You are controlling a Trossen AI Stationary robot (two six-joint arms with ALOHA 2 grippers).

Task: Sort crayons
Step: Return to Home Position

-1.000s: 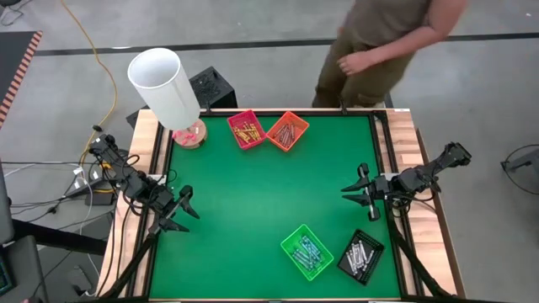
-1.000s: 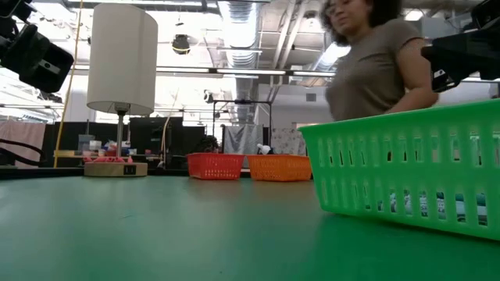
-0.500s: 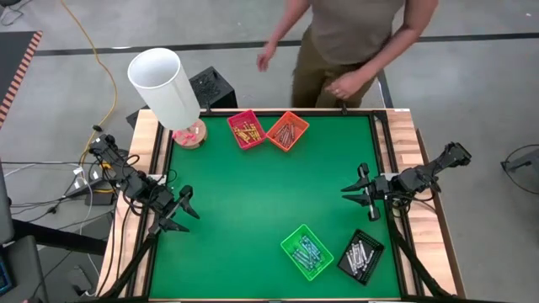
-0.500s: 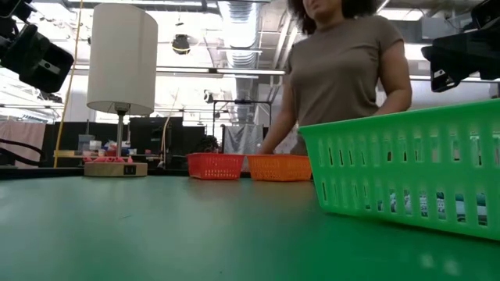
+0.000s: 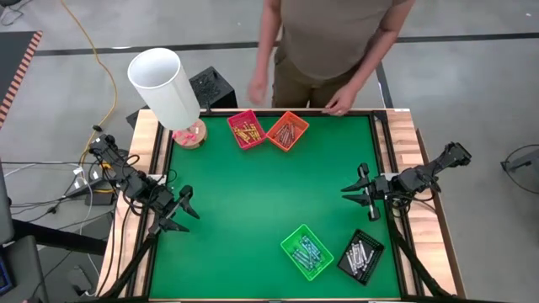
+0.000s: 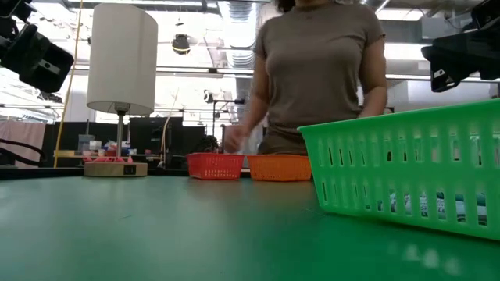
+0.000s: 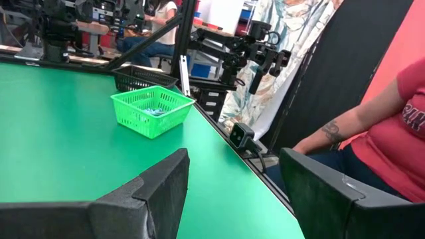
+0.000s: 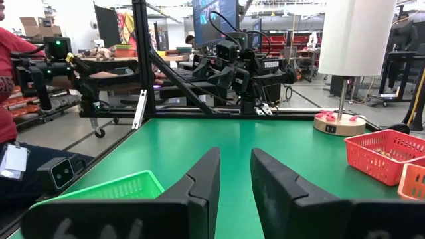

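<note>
Teal crayons (image 5: 306, 249) lie in the green bin (image 5: 292, 233), pale ones in the black bin (image 5: 347, 247) beside it, plain only from above; the low view shows mostly basket wall. Left gripper (image 5: 184, 210) and right gripper (image 5: 362, 192) hover at opposite worktop (image 5: 253, 202) edges, jaws apart, empty.

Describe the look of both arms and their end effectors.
Both are dark, slim and jointed: left arm, right arm. The left end effector and right end effector each carry two black wedge-shaped fingers with flat inner faces. Black cables trail beside the left arm's base.
</note>
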